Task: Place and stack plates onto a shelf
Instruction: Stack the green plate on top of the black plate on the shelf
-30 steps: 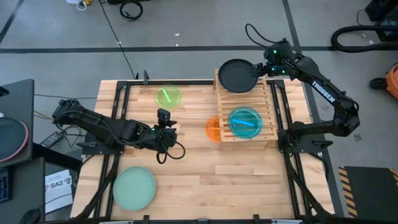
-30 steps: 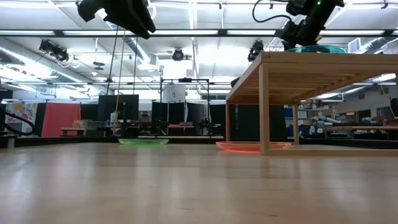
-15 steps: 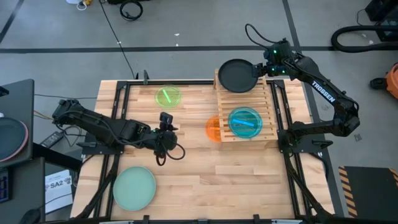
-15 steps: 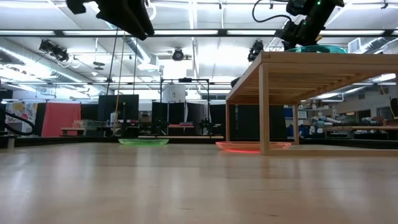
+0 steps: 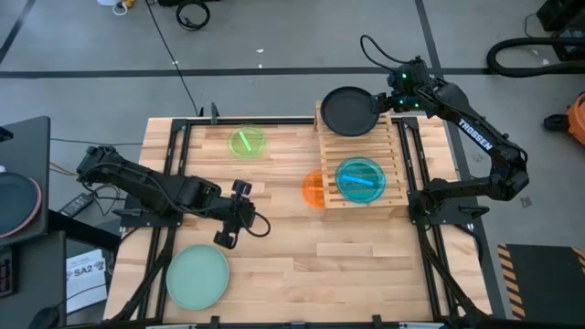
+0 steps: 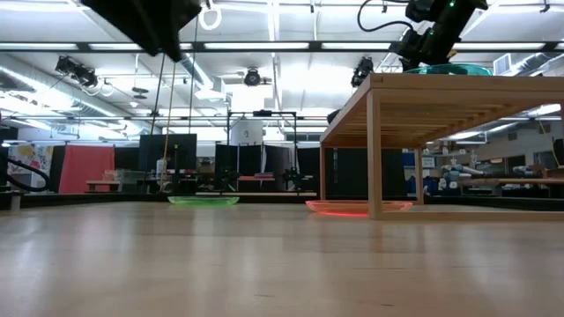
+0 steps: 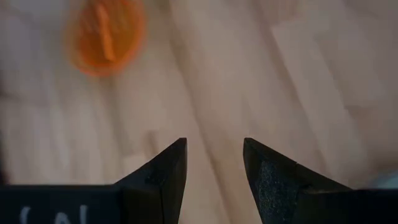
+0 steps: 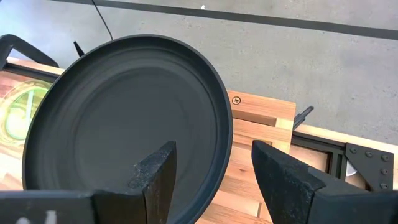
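Matt black plate (image 8: 124,124), pale wood-slat shelf (image 5: 388,151), translucent plastic cyan plate (image 5: 359,179).

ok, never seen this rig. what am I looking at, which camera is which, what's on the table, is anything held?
It is two dark robot arms at a wood-plank table, putting plates on a slatted shelf.

Four cameras: one overhead, one at tabletop height, and one on each wrist looking past that arm's own two fingers.

On the shelf: a black plate at the far end and a cyan plate at the near end. An orange plate lies on the table, partly under the shelf. A green plate and a mint plate also lie on the table.

The right gripper is at the black plate's rim, one finger over the plate and one outside it, jaws open. The left gripper hangs open over bare wood, near the mint plate. Nothing is held.
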You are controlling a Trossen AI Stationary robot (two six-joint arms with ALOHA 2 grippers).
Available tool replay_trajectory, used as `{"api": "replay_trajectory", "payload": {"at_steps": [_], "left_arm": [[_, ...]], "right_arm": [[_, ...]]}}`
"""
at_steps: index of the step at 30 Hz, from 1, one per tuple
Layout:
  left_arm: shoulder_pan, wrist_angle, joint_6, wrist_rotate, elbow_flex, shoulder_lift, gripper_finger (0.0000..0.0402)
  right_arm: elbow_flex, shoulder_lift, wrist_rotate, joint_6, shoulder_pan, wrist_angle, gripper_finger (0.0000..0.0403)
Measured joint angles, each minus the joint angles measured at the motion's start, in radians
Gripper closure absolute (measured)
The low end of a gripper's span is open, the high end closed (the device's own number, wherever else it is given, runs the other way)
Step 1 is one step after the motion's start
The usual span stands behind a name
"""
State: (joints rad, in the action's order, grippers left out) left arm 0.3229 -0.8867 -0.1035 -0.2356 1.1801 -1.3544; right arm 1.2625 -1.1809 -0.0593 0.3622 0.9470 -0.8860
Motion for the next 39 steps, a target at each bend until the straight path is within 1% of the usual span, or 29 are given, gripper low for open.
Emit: {"api": "replay_trajectory", "payload": {"at_steps": [6,8,11,19,28,34,39], "left_arm": [[0.012,-0.093,0.117,0.103,0.0,0.0,0.0237],[0.026,-0.098,0.148,0.14,-0.008,0.0,0.0237],[0.053,-0.101,0.185,0.194,-0.038,0.0,0.0237],[0.147,-0.103,0.285,0.258,-0.154,0.0,0.0237],[0.225,-0.09,0.382,0.268,-0.32,0.0,0.0237],[0.232,-0.05,0.433,0.268,-0.435,0.0,0.0237],[0.232,-0.044,0.435,0.285,-0.476,0.0,0.0237]], "right_arm": [[0.0,0.0,0.0,0.0,0.0,-0.007,0.0188],[0.0,0.0,0.0,-0.003,0.0,-0.015,0.0188],[0.0,0.0,0.0,-0.012,0.0,-0.038,0.0188],[0.0,0.0,0.0,-0.024,0.0,-0.074,0.0188],[0.0,0.0,0.0,-0.024,0.0,-0.075,0.0188],[0.0,0.0,0.0,-0.025,0.0,-0.074,0.0188],[0.0,0.0,0.0,-0.024,0.0,-0.074,0.0188]]}}
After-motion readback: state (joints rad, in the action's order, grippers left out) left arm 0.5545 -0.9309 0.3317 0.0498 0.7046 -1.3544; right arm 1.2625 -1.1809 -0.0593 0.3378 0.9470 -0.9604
